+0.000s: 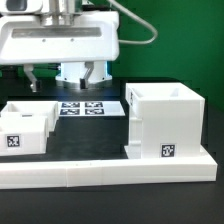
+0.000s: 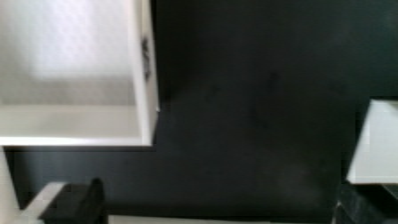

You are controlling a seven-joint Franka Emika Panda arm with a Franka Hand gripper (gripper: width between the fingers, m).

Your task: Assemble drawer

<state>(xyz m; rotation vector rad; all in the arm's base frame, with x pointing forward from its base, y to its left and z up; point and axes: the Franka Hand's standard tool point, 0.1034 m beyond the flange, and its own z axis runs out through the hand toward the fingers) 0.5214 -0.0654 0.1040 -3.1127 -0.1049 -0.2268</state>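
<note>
while the arm's two-finger gripper (image 1: 86,79) hangs above the back of the black table (image 1: 100,140), over the far edge of the thin flat white marker board (image 1: 88,106), its dark fingers seem spread apart with nothing between them. the wrist view shows two dark fingers (image 2: 71,203) at the frame's edges, so that reading rests on both views.

the drawer lies in separate parts. the large white plastic boxy housing (image 1: 165,118), its opening facing up and a tag on its front face, stands at the exterior view's right, just behind the long low white border wall (image 1: 100,172). a smaller white plastic tray (image 1: 28,122), also tagged, sits at the exterior view's left, well apart from the housing. no second tray and no knob can be made out. the wrist view shows an open white box (image 2: 71,70) and a white edge (image 2: 377,140) across bare table, but i cannot tell which parts they are.

both parts look like hard, thin-walled, hollow plastic. they are probably light and stiff, and smooth enough to skate on the table when nudged. a wall seems the sensible place to pinch, one finger inside and one outside, near the middle of a side so the part does not swing or tip.
</note>
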